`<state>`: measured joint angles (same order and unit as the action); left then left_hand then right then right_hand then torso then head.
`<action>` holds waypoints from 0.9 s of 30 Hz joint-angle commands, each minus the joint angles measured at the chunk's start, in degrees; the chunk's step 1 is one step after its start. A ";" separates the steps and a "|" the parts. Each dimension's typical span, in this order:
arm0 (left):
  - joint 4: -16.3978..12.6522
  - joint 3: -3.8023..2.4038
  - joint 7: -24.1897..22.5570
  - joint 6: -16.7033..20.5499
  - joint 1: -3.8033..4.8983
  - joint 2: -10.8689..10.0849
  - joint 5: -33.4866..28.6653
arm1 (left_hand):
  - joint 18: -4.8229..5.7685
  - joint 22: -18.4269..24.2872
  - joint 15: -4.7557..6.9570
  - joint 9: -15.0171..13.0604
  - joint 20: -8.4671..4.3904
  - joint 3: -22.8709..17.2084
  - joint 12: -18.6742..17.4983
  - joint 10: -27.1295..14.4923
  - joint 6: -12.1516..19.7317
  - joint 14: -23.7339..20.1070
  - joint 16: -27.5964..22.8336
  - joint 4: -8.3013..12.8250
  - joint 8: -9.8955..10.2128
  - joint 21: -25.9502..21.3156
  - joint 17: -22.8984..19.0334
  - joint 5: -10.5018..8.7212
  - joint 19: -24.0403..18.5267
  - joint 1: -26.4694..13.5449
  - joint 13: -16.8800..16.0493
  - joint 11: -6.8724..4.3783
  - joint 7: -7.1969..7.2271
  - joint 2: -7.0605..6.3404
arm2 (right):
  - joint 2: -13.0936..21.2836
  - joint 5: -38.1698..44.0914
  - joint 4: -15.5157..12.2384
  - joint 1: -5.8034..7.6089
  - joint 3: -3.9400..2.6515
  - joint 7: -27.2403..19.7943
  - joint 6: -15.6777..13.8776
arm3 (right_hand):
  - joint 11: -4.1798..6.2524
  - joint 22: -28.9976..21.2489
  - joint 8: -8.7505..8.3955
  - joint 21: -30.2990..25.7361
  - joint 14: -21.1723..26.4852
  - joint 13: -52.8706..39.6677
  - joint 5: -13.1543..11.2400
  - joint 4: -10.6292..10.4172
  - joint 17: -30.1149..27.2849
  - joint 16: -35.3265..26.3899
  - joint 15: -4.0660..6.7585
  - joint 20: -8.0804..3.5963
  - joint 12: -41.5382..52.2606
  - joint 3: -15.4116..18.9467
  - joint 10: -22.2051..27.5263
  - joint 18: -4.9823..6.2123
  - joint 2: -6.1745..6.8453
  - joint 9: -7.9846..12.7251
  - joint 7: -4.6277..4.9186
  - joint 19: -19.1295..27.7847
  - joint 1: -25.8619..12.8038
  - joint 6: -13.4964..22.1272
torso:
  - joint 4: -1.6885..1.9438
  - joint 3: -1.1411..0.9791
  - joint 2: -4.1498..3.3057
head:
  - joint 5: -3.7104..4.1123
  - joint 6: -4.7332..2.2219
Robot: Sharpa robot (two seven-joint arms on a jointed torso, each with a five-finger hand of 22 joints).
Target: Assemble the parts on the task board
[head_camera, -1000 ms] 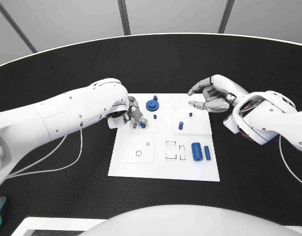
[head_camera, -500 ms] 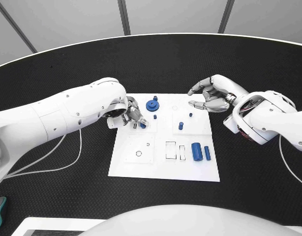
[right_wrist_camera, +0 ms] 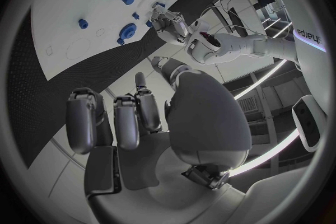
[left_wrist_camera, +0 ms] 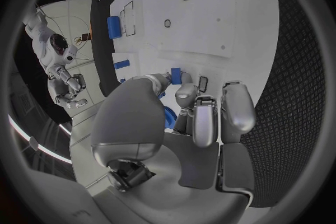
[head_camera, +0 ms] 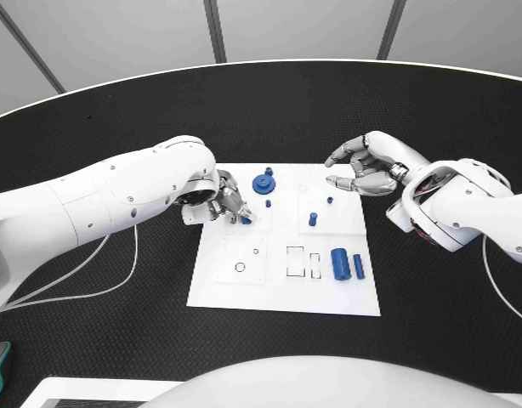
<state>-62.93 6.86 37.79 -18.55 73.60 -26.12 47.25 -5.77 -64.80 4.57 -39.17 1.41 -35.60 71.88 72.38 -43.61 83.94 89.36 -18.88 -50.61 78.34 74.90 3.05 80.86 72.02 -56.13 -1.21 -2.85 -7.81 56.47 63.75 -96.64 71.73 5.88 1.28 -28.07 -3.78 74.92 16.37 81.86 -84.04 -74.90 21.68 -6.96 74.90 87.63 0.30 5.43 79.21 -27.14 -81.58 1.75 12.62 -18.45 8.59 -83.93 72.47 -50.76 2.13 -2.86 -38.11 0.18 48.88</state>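
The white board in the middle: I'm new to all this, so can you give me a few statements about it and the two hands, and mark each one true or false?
1. The left hand pinches a small blue part over the task board. True.
2. The right hand holds a blue part. False: it holds nothing; its fingers are curled, hovering at the board's far right corner.
3. Two blue cylinders lie side by side on the board's right side. True.
4. The blue gear-like part sits on the black table, off the board. False: it sits on the board, near its far edge.
5. The board lies flat on the table. True.
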 commanded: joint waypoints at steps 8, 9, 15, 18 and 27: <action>0.57 -0.01 0.79 -2.73 1.05 0.68 0.33 | 0.78 -0.03 -0.35 -0.13 0.41 -10.47 -0.33 -0.19 0.03 5.67 0.12 10.42 0.08 -0.34 13.61 -0.20 -0.08 -0.04 0.32 0.38 -0.53 0.08 | 0.01 0.00 0.00 0.00 0.00 0.06 0.08 | 0.12 7.39 0.34 -0.02 -4.56 -4.90 0.32 -0.03 9.17 -0.34 0.42 -0.36 0.05 -0.17 0.21 0.55 0.64 0.09 0.10 -2.33 -0.04 -0.13 | 0.01 0.05 -0.12 | 0.07 -0.02; 0.73 -0.01 0.89 -3.20 1.23 0.83 0.40 | 0.78 -0.03 -0.35 -0.13 0.41 -10.47 -0.33 -0.19 0.03 5.67 0.12 10.42 0.08 -0.34 13.61 -0.20 -0.08 -0.04 0.32 0.38 -0.53 0.08 | 0.01 0.00 0.00 0.00 0.00 0.07 0.09 | 0.12 7.39 0.34 -0.02 -4.56 -4.90 0.32 -0.03 9.17 -0.34 0.42 -0.36 0.05 -0.17 0.21 0.55 0.64 0.09 0.10 -2.33 -0.04 -0.13 | 0.00 0.01 -0.10 | 0.07 -0.05; 2.09 -0.01 1.58 -6.81 2.25 1.94 0.58 | 0.76 0.07 -0.35 -0.14 0.41 -10.51 -0.38 -0.24 0.04 5.68 0.13 10.46 0.07 -0.39 13.64 -0.23 -0.12 -0.07 0.42 0.38 -0.54 0.02 | -0.04 0.00 0.00 0.00 0.00 0.11 0.14 | 0.12 7.39 0.34 -0.02 -4.56 -4.90 0.32 -0.03 9.17 -0.34 0.42 -0.36 0.05 -0.17 0.21 0.55 0.64 0.09 0.10 -2.33 -0.04 -0.13 | -0.03 -0.03 -0.10 | 0.09 -0.09; 2.93 -0.01 1.82 -8.54 2.72 2.72 0.69 | 0.75 0.16 -0.35 -0.15 0.42 -10.51 -0.50 -0.35 0.06 5.73 0.20 10.46 0.07 -0.43 13.84 -0.26 -0.15 -0.15 0.64 0.40 -0.56 -0.06 | -0.08 0.00 0.00 0.00 0.00 0.14 0.15 | 0.12 7.39 0.34 -0.02 -4.56 -4.90 0.32 -0.03 9.17 -0.34 0.42 -0.36 0.05 -0.17 0.21 0.55 0.64 0.09 0.10 -2.33 -0.04 -0.13 | -0.02 -0.04 -0.09 | 0.08 -0.11; 4.82 -0.01 1.92 -11.34 3.65 4.75 1.76 | 0.72 0.30 -0.36 -0.16 0.42 -10.54 -0.56 -0.42 0.10 5.78 0.27 10.49 0.08 -0.50 14.04 -0.27 -0.21 -0.18 0.77 0.40 -0.56 -0.11 | -0.19 0.00 0.00 0.00 0.00 0.21 0.18 | 0.12 7.39 0.34 -0.02 -4.56 -4.90 0.32 -0.03 9.17 -0.34 0.42 -0.36 0.05 -0.17 0.21 0.55 0.64 0.09 0.10 -2.33 -0.04 -0.13 | -0.07 -0.08 -0.16 | 0.11 -0.23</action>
<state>-58.20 6.84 39.72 -29.75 77.23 -21.51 48.96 -5.77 -64.60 4.58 -39.35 1.56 -38.44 71.66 72.17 -43.41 83.94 89.36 -16.04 -50.38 78.10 74.90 2.60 80.71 71.63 -55.45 -1.00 -3.07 -8.19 56.28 63.75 -96.64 71.73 5.88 1.48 -27.90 -3.79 74.91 16.37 81.86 -84.04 -74.95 21.68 -6.96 74.94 87.63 0.30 5.43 79.21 -27.14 -81.58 1.75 12.62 -18.45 8.59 -83.93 72.47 -50.76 2.06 -2.92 -38.23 0.27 48.70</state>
